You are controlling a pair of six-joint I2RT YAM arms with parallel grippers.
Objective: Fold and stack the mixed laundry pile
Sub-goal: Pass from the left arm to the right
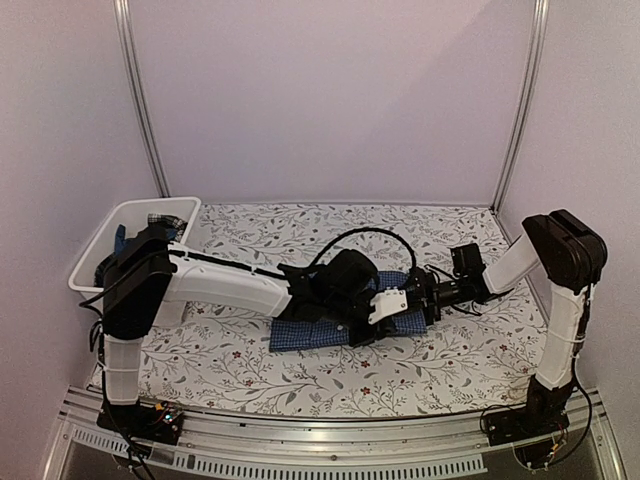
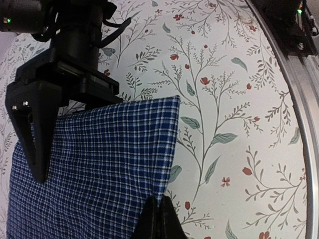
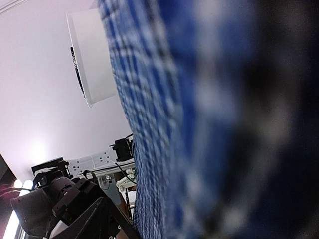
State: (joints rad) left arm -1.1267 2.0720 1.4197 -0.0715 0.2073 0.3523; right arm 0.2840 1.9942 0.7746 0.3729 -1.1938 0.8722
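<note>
blue check pinched on the left, right jaws wide over the fold

the checked shirt [image 1: 300, 335] lies as a flat band on the floral tablecloth [image 2: 224, 99], mid-table, its long axis running left to right in the top view. both arms reach in over its right half, so neither is clearly nearer. the white tub [image 1: 100, 250] sits well apart at the far left.

in the left wrist view, the left gripper [image 2: 159, 219] is clenched, fingertips together on the shirt's edge at a corner of the folded panel. the right gripper [image 1: 380, 312] comes at the same panel from the opposite side. one black finger [image 2: 35, 139] lies over the cloth and the other is hidden, seemingly beneath it, so the jaws stand spread and not clamped. its own camera shows blurred check, very close, with the white tub and the other arm beyond.

my reading: the next fold turns on that shared panel. the right gripper would need to close on it before the two lift together.
</note>
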